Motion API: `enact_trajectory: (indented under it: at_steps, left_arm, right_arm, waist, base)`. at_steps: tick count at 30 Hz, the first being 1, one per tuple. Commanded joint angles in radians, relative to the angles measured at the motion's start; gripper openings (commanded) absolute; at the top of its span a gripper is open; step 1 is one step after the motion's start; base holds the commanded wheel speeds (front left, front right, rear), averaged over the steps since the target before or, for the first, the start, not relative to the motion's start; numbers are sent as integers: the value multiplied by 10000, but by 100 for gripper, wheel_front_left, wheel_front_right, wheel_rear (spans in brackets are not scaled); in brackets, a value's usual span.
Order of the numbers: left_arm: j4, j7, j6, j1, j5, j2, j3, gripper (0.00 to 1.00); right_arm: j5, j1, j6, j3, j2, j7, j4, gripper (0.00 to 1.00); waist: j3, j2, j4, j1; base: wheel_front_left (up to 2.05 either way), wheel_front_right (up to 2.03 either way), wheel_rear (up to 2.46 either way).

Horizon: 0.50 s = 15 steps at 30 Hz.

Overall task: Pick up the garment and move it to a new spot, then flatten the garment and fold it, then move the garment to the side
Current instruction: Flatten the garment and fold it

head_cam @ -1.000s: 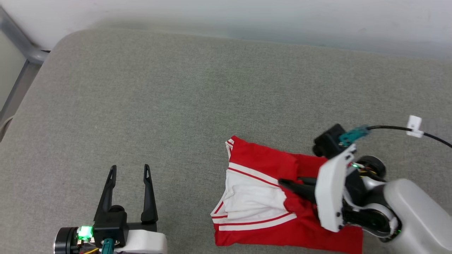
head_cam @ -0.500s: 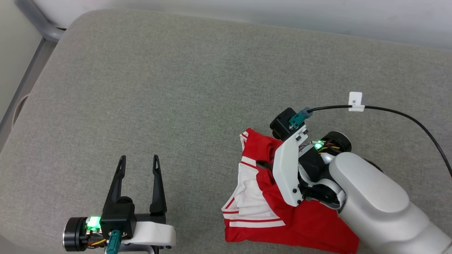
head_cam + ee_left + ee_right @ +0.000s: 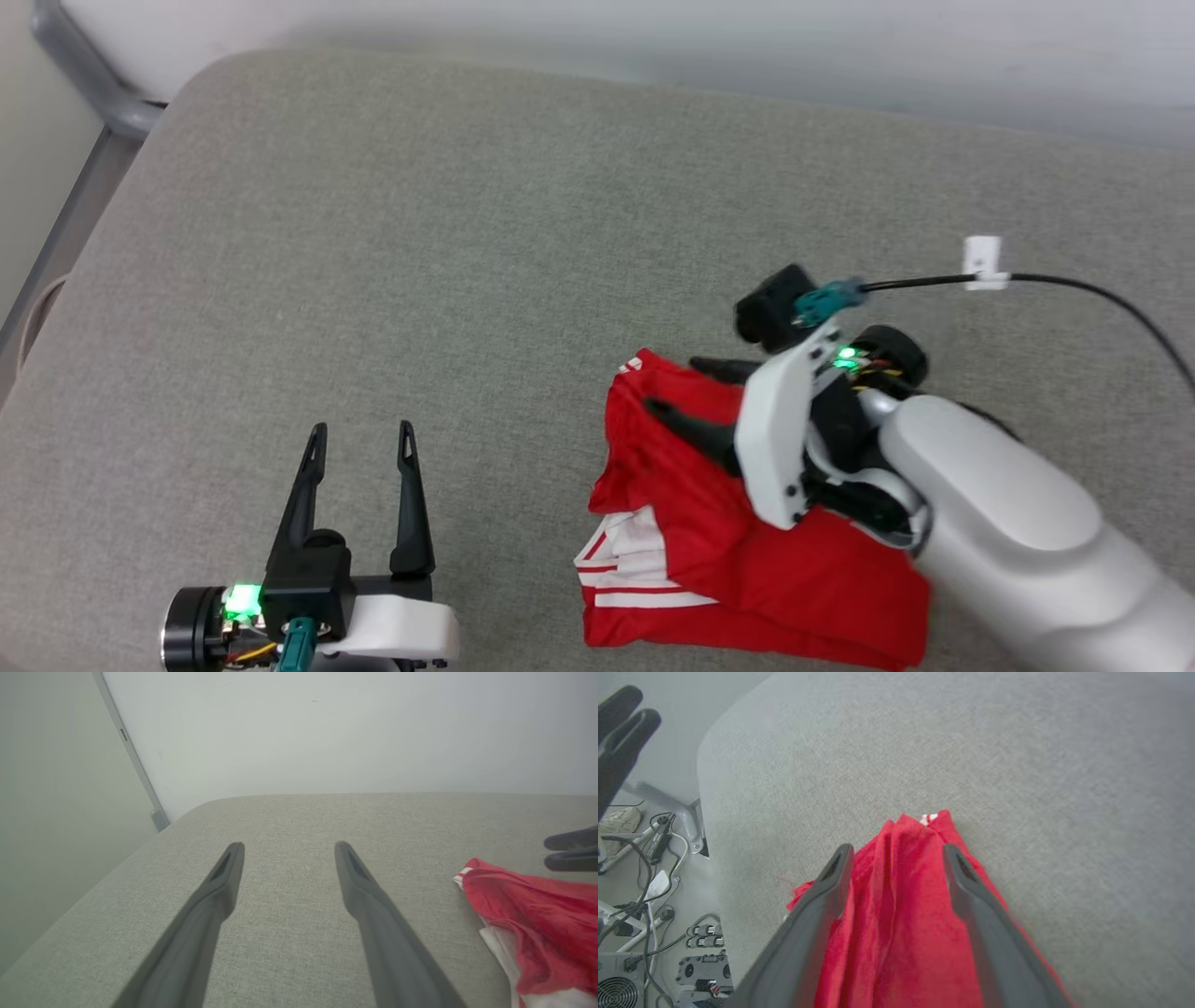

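Two grippers stand wide open, empty: the right gripper (image 3: pixel 693 388) over the red shirt (image 3: pixel 794 597) at five o'clock, the left gripper (image 3: pixel 359 443) at seven o'clock.

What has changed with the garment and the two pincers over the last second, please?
The right pincer, shut on the garment a second ago, pulled red cloth over most of its white panel and has opened, letting go. The left pincer stayed open and idle.

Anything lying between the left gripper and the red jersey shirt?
Nothing visible: only bare grey upholstered surface lies between the left gripper and the crumpled red-and-white jersey shirt. The right gripper, jaws open, is over the shirt itself.
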Motion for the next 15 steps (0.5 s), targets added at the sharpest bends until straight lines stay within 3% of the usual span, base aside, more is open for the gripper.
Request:
enact_trajectory:
  at_steps: [1,5,9,15]
  left_arm:
    - [-65,-21,10,155,49,89,47,100]
    - [-172,-20,2,385,41,164,137,100]
    - [-233,-20,-30,501,67,221,146,100]
    - [-268,-20,-35,695,106,350,170,100]
  right_arm:
    - [50,186,-9,-112,-573,-343,-601,100]
    - [-476,555,-9,-746,-1531,-1384,-1582,100]
    - [-1405,1044,-8,-1529,-1945,-2411,-1910,100]
    - [-3580,2576,-11,-3708,-1843,-4079,-2287,100]
  waist:
    - [-285,0,-276,-1]
    - [-541,0,-607,-1]
    - [-701,0,-835,-1]
    - [-1018,0,-1267,-1]
  base:
    - [0,0,0]
    - [0,0,0]
    - [0,0,0]
    - [0,0,0]
